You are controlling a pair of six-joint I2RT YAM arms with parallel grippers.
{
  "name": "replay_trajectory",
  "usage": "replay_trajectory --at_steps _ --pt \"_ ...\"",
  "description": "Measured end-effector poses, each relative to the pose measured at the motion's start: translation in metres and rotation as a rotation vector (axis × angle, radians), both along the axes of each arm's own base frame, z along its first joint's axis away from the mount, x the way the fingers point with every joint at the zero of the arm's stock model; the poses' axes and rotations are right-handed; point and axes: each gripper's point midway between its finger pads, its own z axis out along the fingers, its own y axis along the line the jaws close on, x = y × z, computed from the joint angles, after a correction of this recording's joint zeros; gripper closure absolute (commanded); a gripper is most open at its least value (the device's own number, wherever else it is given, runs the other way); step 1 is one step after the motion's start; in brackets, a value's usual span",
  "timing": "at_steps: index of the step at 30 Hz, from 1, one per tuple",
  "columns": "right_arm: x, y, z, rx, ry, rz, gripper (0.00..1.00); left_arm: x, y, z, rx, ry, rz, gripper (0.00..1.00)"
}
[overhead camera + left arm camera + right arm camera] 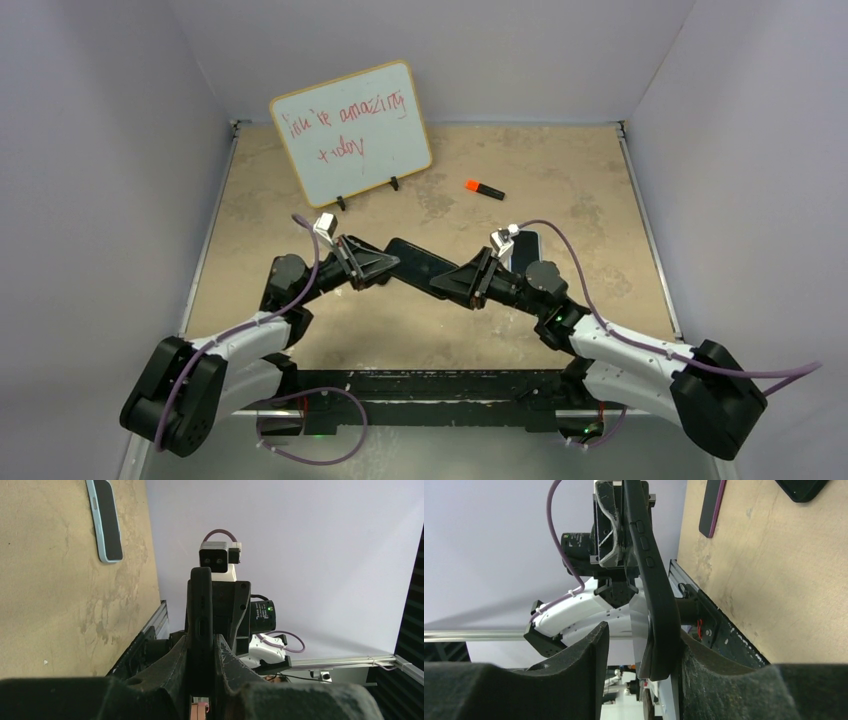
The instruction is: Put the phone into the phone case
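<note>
Hidden bits first: the phone (527,247) is mostly sitting behind the right wrist in the top view, with only a dark strip showing. The left wrist view is giving it better (106,520): lying flat on the worktop (600,200), dark face up, pale blue rim, top end cut off by the frame. Its long axis is looking near-to-far, well apart from the left hand.

The right wrist view is clipping two dark items at its top edge, a slab with a purple rim (711,507) and a black corner (800,489). I can't tell what either is.

The case (420,262) is hanging in the air between the arms, broad face parallel to the worktop. Its long axis is running hand to hand, far-left to near-right. Both wrist cameras are seeing it edge-on, and it's bowing slightly, button bumps showing.

The left hand (392,262) is clamping one end, fingers tight on both faces.

The right hand (452,278) is standing partly open: one finger is touching the case, the other is sitting clear with a visible gap, so it's gripping nothing.

A whiteboard (350,130) and a marker (484,188) are sitting further back.
</note>
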Motion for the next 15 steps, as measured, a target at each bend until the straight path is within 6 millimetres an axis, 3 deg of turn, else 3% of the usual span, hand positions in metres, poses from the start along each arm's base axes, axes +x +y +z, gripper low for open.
replay_trajectory --at_steps 3,7,15 --pt "0.0005 0.0005 -0.0013 -0.002 0.006 -0.01 0.65 0.0002 0.001 0.0008 -0.003 -0.006 0.01 1.0" --pt "0.0018 0.0001 -0.0067 -0.018 0.024 -0.018 0.99 0.0009 0.0014 0.0013 -0.005 -0.009 0.016 1.0" --pt "0.0015 -0.0001 -0.0058 -0.021 0.026 -0.022 1.0 -0.0005 0.0025 -0.0026 -0.007 0.003 0.021 0.99"
